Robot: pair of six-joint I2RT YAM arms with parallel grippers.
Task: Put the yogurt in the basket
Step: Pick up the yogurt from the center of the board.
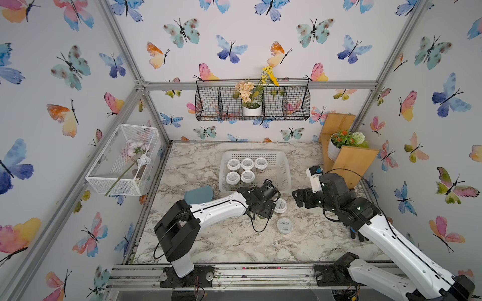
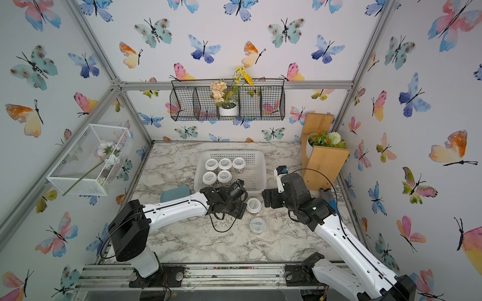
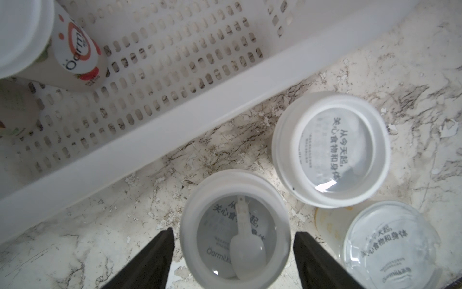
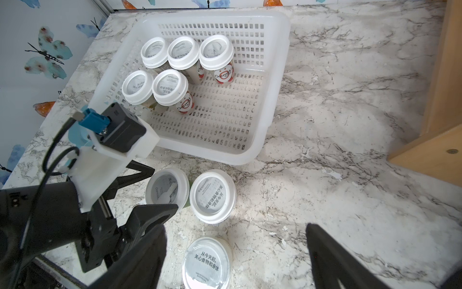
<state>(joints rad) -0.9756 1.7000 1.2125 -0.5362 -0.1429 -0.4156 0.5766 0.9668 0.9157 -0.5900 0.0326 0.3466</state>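
Note:
The white perforated basket (image 1: 287,166) (image 4: 277,87) holds several upright white-lidded yogurt cups (image 1: 246,164) (image 4: 175,55) in its left half. Three yogurt cups stand on the marble just in front of it. My left gripper (image 3: 234,231) (image 1: 262,209) is open and straddles one cup (image 3: 235,220) (image 4: 166,191) that has a spoon under its lid, with a narrow gap on each side. A second white-rimmed cup (image 3: 330,150) (image 1: 280,206) stands beside it. My right gripper (image 4: 236,229) (image 1: 297,198) hangs wide open by the flat-lidded cup (image 4: 207,262) (image 1: 284,225).
A blue-grey object (image 1: 198,194) lies left of the basket behind the left arm. A wooden stand with a flower pot (image 1: 349,156) fills the back right corner. A black wire basket (image 1: 253,104) and a white mesh box (image 1: 122,159) hang on the walls.

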